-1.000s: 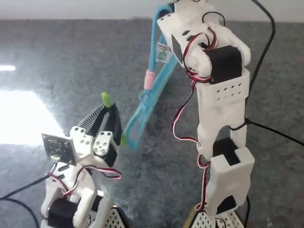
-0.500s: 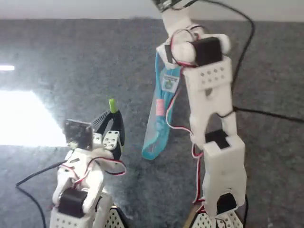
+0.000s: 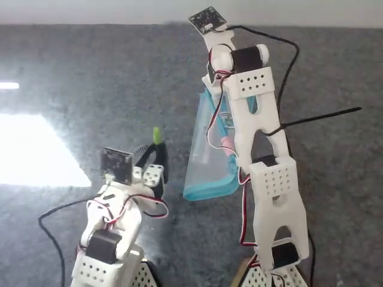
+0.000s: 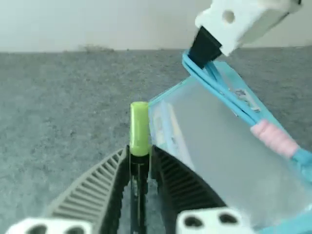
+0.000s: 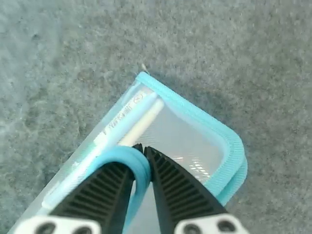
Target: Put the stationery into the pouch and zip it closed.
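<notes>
Your clear plastic pouch with turquoise trim (image 3: 206, 164) hangs tilted from the right claw (image 5: 143, 147), whose black ribbed jaws are pinched tight on the turquoise cord loop at its upper end. A white pen (image 5: 141, 122) lies inside and a pink ribbed piece (image 4: 273, 137) sits on the cord. Near the pouch but apart from it, your left claw (image 4: 140, 152) is clamped on a thin stick with a lime-green cap (image 4: 139, 126), held upright with the cap poking above the fingertips. Beneath both lies the grey speckled surface (image 3: 78, 78), and you cannot tell whether the pouch's lower end touches it.
</notes>
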### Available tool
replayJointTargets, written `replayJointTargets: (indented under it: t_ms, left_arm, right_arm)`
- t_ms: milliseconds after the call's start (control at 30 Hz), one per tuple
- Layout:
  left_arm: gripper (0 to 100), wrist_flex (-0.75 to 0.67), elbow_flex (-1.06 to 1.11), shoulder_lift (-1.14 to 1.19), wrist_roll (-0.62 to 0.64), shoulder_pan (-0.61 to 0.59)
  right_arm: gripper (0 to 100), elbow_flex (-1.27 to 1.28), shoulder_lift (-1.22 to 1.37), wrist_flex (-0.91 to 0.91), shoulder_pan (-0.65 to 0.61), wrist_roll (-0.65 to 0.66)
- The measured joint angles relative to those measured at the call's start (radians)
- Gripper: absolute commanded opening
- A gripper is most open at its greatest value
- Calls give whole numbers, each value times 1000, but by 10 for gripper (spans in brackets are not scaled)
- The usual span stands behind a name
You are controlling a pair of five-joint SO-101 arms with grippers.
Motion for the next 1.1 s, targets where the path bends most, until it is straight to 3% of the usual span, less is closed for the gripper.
replayJointTargets:
  t_ms: [233, 433, 600, 833, 1000, 1100]
  left_arm:
    - [257, 2, 6, 0, -20, 28]
    - [257, 5, -51, 0, -20, -75]
    - [257, 77, -55, 0, -60, -52]
    - [257, 169, -63, 0, -101, -18]
    - [257, 322, -204, 0, -104, 14]
    - [221, 345, -213, 0, -176, 74]
  right_arm:
    - [6, -170, -104, 0, -66, 0]
    - [6, -184, -226, -6, -61, -14]
    - [6, -180, -385, -107, -57, -63]
    - [6, 64, -578, -264, -52, -68]
    - [6, 181, -618, -362, 8, -68]
    - [6, 181, -624, -394, 12, -68]
